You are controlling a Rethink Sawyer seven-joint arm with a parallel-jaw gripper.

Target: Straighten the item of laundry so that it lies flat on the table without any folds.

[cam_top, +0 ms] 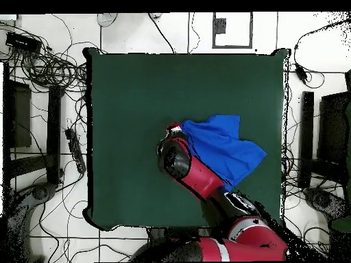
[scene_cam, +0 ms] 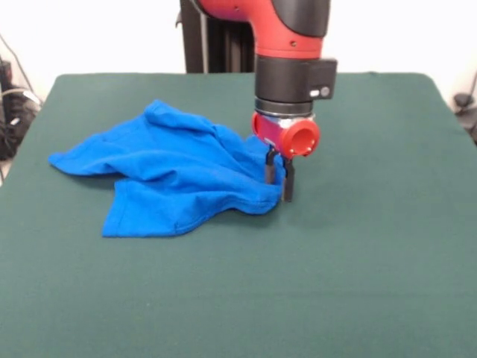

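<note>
The royal-blue T-shirt (scene_cam: 179,171) lies crumpled on the green table (scene_cam: 358,246), left of centre in the front view, with folds and a sleeve sticking out to the left. My gripper (scene_cam: 279,190) points straight down at the shirt's right edge, its tips at table level. The two black fingers (scene_cam: 288,183) stand close together with blue cloth between them, so it looks shut on the shirt's edge. In the overhead view the shirt (cam_top: 223,147) lies right of centre on the table (cam_top: 137,123), and the arm's wrist (cam_top: 175,157) hides the gripper.
The arm (cam_top: 206,181) reaches in from the base at the bottom of the overhead view and covers part of the shirt. Cables (cam_top: 48,68) and dark stands (cam_top: 305,140) lie on the floor around the table. The pedestal column (scene_cam: 216,37) stands behind the table's far edge.
</note>
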